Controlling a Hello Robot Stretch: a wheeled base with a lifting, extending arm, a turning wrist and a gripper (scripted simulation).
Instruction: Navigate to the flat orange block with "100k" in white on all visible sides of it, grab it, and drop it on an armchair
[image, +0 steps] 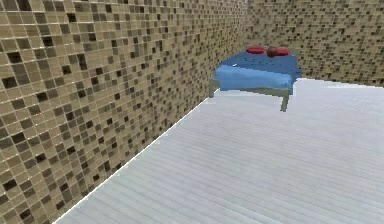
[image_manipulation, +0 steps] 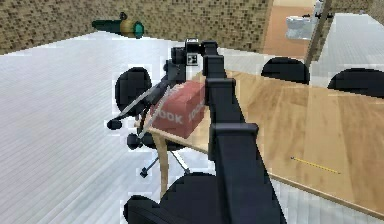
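Orange block (image_manipulation: 178, 108) with white marks on its side lies on the left end of the wooden tabletop (image_manipulation: 310, 125) in the arm side view. It sits a little toward 9 o'clock from the middle of the picture. The dark arm (image_manipulation: 235, 150) comes up from 6 o'clock and goes past the block at its 3 o'clock side. The tool (image_manipulation: 120, 122) has its dark body at the block's 12 o'clock. Its two thin fingers (image_manipulation: 145, 103) run down toward 8 o'clock, close by the block. The block lies on the tabletop right there, so I cannot tell if the tool holds anything.

A black chair (image_manipulation: 135, 88) stands on the white floor (image_manipulation: 60, 110) at the block's 9 o'clock, behind the fingers. Two more black chairs (image_manipulation: 285, 68) stand on the far side of the tabletop, toward 2 o'clock. A thin yellow stick (image_manipulation: 315, 163) lies on the tabletop at 4 o'clock. A dark green thing (image_manipulation: 112, 24) lies on the floor by the tiled wall at 11 o'clock.

In the forward view, a brown tiled wall (image: 90, 90) runs along from 9 o'clock. A blue bed (image: 258, 72) stands at 1 o'clock in the far corner. Two red pillows (image: 267, 50) lie on it. White floor (image: 260, 160) lies in front of the bed.
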